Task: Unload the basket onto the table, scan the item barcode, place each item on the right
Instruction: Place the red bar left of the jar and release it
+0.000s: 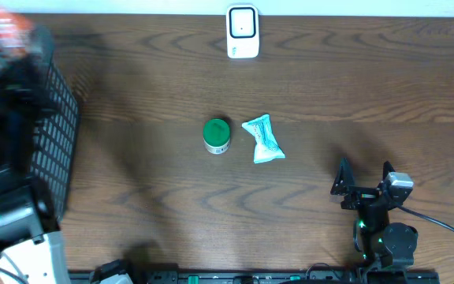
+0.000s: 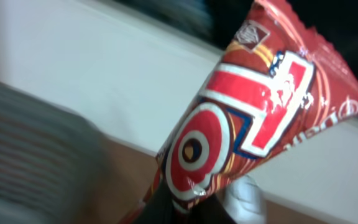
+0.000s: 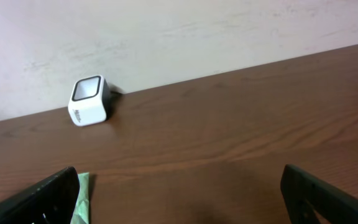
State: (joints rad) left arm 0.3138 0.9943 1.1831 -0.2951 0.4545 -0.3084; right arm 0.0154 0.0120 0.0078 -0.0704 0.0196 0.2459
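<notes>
L claw clamped on red snack pkt, up over basket, far L | R claw apart, idle | pkt prob. light, crinkly, slippery: pinch end seam, no squashing | scanner at surface's far edge

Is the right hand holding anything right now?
No, the right hand is open, and only the wooden table shows between its fingers.

My right hand has flat black fingers; a grey camera block, green lights and a black cable sit behind it.
</notes>
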